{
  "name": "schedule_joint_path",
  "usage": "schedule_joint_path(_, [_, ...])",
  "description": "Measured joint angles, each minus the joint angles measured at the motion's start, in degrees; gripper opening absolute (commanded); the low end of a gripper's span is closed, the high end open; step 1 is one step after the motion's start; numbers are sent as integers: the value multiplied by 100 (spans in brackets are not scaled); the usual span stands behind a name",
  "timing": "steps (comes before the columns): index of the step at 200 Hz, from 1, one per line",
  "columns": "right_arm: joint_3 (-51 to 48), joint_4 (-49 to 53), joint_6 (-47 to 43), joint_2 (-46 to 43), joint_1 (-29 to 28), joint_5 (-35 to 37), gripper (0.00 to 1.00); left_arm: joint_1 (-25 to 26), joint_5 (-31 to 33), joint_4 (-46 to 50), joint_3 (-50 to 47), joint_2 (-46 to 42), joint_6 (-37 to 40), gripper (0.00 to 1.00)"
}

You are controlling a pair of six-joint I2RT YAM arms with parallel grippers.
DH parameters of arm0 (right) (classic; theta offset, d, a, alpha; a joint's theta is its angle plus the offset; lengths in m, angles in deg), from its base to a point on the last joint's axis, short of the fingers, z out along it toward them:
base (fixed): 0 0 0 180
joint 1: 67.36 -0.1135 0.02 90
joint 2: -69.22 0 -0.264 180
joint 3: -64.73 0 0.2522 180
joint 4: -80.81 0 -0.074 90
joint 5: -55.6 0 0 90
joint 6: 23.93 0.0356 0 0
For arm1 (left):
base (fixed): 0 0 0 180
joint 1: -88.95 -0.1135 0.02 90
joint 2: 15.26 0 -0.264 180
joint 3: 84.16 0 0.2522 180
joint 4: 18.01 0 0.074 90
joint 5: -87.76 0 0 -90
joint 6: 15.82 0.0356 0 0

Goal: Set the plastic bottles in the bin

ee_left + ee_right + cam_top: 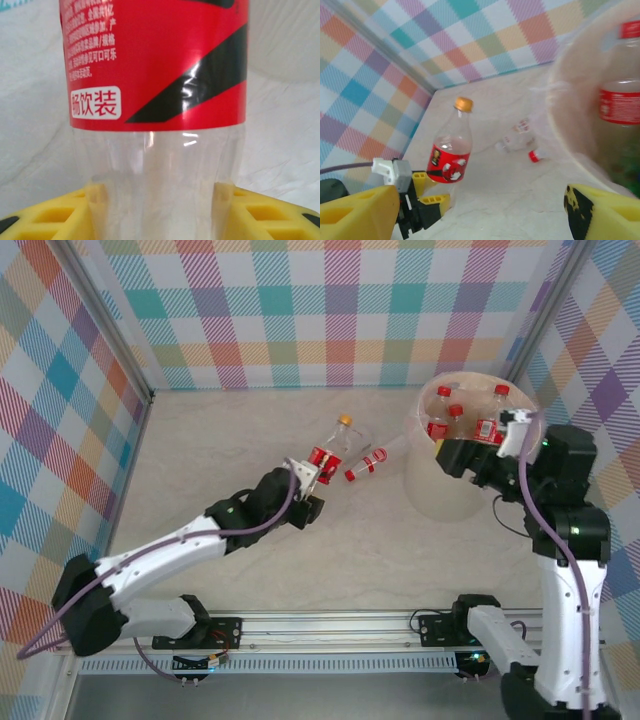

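The left gripper (157, 200) is pinching the orange-capped bottle (328, 452) low on its clear body. In the left wrist view its 2 yellow fingers (250, 205) press against either side, just below the red label. This bottle is upright near the middle of the table (200, 440), a little left of the bin (440, 490). Whether its base rests on the table I cannot tell, as the gripper hides it.

Just right of it a second bottle (368, 465), clear with a red cap, lies on its side. Its cap end points toward the left gripper and its other end lies close to the bin's wall; I cannot tell if they touch.

The bin stands upright at the far right of the table, near the chequered wall (340, 310). Inside it are several bottles in the bin (487, 428) with red labels, and at least 3 red caps show from above.

The right gripper (482, 205) is spread wide, its 2 yellow fingers far apart with nothing between them. It hangs by the bin's near rim, with the bin's pale inside at the right of its wrist view and the orange-capped bottle and left gripper across the table at the left
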State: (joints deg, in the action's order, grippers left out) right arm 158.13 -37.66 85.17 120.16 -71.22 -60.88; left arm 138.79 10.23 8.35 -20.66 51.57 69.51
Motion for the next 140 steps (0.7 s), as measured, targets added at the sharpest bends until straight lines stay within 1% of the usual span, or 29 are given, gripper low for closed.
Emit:
schedule_joint_path(12, [-76, -299, 129, 155, -706, 212, 86, 0, -131, -417, -258, -348, -190, 41])
schedule_joint_path(26, [-212, -662, 260, 369, -1458, 466, 88, 4, -286, -789, -376, -527, -358, 41])
schedule_joint_path(33, [-240, -785, 297, 507, -1753, 573, 88, 15, -348, -925, -374, -538, -424, 41])
schedule_joint_path(45, [-240, -1034, 328, 811, -2100, 640, 89, 48, -496, -1145, -372, -525, -522, 42])
schedule_joint_path(59, [-245, -1338, 365, 1178, -2260, 590, 91, 131, -693, -1303, -356, -468, -605, 43])
schedule_joint_path(75, [-245, -1541, 361, 1497, -2280, 588, 92, 254, -905, -1429, -319, -382, -651, 43])
schedule_joint_path(106, [-238, -1694, 330, 1775, -2280, 485, 92, 413, -1200, -1617, -260, -251, -723, 43])
schedule_joint_path(140, [-223, -1895, 348, 2031, -2280, 125, 81, 450, -1403, -1816, -168, -85, -793, 43])
